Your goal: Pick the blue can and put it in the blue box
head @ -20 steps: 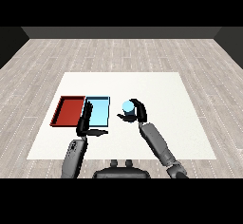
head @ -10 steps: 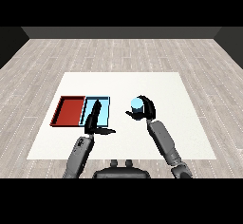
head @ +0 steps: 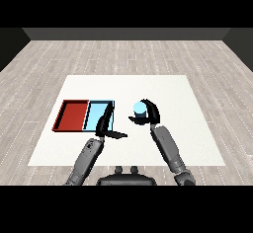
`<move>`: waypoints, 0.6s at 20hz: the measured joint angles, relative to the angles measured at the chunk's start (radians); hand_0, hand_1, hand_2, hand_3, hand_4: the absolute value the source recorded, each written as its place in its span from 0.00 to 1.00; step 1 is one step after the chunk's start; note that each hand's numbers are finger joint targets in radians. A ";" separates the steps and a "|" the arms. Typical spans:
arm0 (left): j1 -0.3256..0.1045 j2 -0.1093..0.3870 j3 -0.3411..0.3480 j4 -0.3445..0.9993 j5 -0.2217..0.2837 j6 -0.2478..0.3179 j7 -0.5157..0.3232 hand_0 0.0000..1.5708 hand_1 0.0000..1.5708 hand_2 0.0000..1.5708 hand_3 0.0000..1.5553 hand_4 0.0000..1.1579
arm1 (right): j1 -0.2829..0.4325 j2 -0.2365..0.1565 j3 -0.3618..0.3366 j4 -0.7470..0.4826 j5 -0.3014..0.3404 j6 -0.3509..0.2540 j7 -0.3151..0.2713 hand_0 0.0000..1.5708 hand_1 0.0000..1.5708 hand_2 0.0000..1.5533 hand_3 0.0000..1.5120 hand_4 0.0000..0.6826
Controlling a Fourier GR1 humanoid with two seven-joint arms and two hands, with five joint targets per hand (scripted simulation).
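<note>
Curling round the blue can [head: 140, 110], the right hand [head: 149, 115] holds it just right of the blue tray [head: 94, 118], above the table [head: 183, 94]. The pick looks done; the placing is left. The left hand [head: 105, 127], fingers straight, thumb out, lies over the blue tray's near right corner, possibly in the way. A red tray [head: 74, 115] adjoins the blue tray's left side.

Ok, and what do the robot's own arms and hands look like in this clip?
Two matching grey forearms, rounded and segmented, come in from the lower corners. Each ends in a black hand with slim fingers and a thumb: the left hand and the right hand. No cables or sleeves show.
</note>
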 measured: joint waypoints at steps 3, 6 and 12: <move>-0.020 0.000 -0.034 0.036 0.018 0.027 -0.005 0.00 0.00 0.00 0.00 0.00 | -0.013 0.017 0.003 -0.005 0.004 0.003 0.009 0.92 0.92 0.94 0.91 0.81; -0.042 0.000 -0.037 0.086 0.032 0.021 -0.021 0.00 0.00 0.00 0.00 0.00 | -0.027 0.025 0.022 -0.002 0.005 -0.013 0.021 0.92 0.92 0.94 0.90 0.81; -0.113 0.000 -0.068 0.181 0.080 0.069 -0.032 0.00 0.00 0.00 0.00 0.00 | -0.014 0.031 0.078 -0.017 -0.014 -0.035 0.014 0.91 0.91 0.94 0.91 0.82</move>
